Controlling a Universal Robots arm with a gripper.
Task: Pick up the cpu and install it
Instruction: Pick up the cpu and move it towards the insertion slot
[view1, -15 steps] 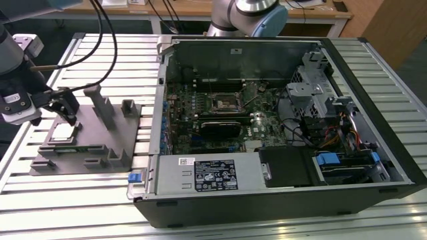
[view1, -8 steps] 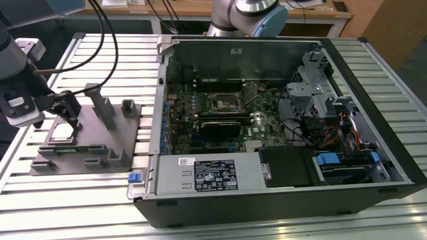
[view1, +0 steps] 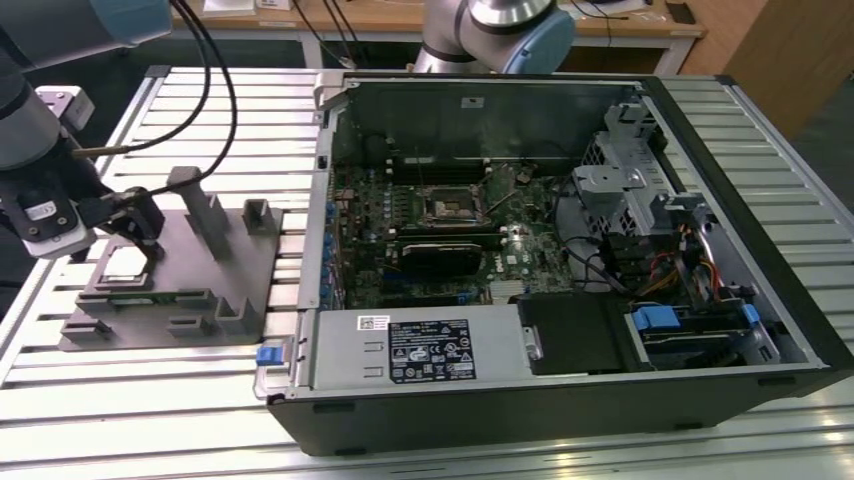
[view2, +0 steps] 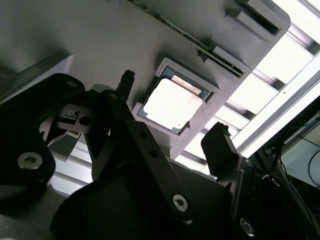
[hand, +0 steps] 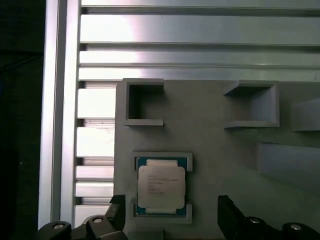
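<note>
- On the grey block (hand: 225, 165), the cpu (hand: 161, 184) lies in its recess, unlifted.
- Above it, the gripper (hand: 171, 202) hangs spread wide, grasping nothing.
- Socket (view1: 451, 208) in the case (view1: 561, 410) looks unfilled; 2 steps remain.

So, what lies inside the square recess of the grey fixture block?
The cpu lies flat in the recess, silvery top up. The floor beneath it is covered and cannot be seen.
</note>
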